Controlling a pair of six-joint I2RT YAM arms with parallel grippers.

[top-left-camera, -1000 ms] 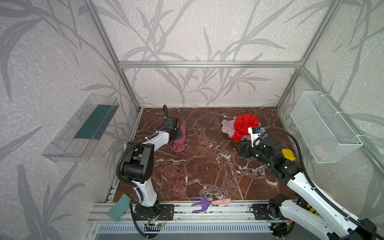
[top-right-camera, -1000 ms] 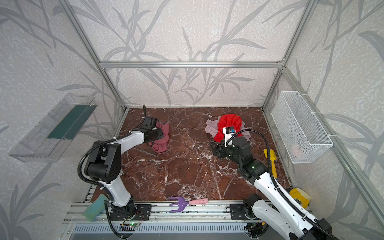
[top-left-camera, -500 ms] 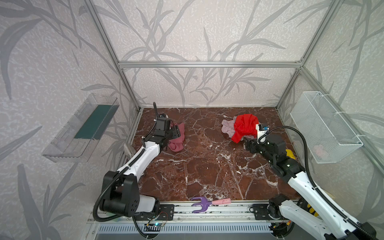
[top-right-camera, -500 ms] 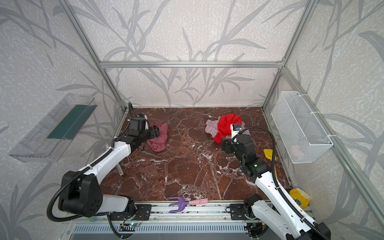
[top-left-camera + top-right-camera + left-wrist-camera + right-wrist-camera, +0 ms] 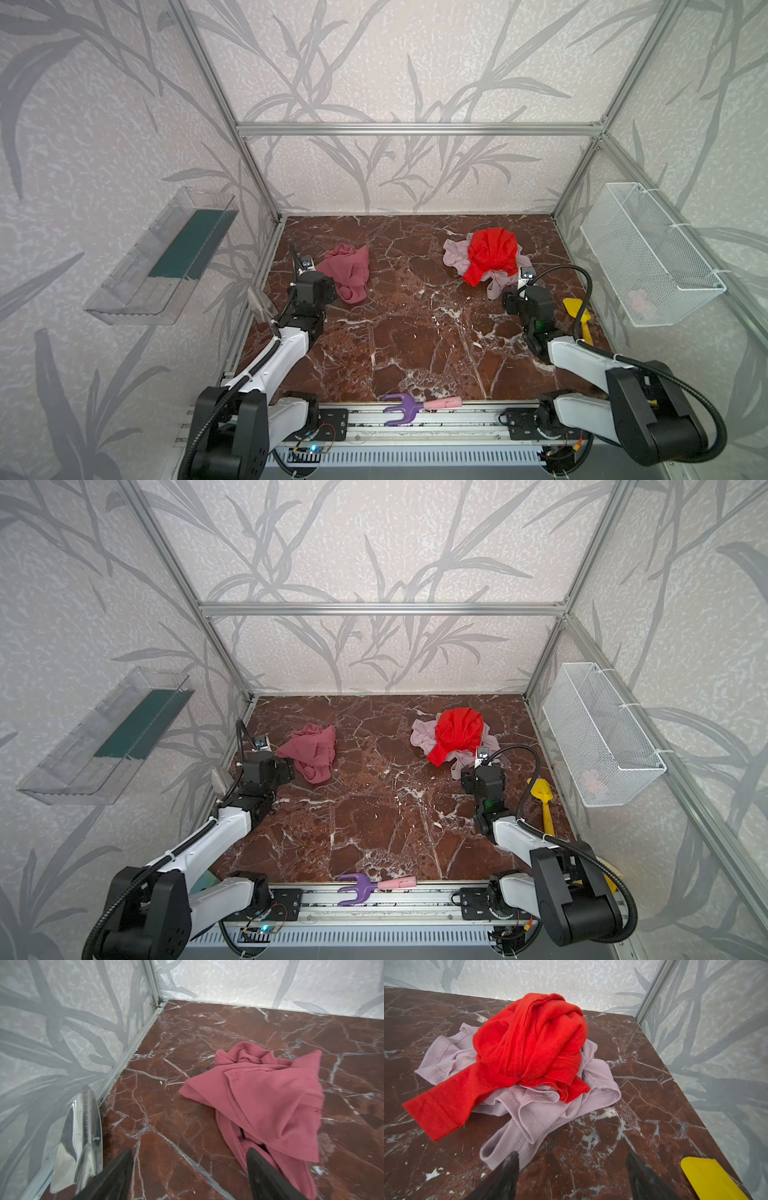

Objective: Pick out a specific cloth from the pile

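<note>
It was a robot test cell, a lab rig and no home — a booth of aluminium framing [image 5: 415,129] and leaf-printed wall panels [image 5: 415,62] around a marble-patterned tabletop [image 5: 415,332], with the left arm [image 5: 286,353] and the right arm [image 5: 582,359] bolted to a slotted rail [image 5: 465,419].

I see both top views looking down from above the near edge, sharing the whole surface [image 5: 415,332]. The wrist views sit low: left near the cloth [image 5: 259,1093], right near the pile [image 5: 529,1053].
</note>
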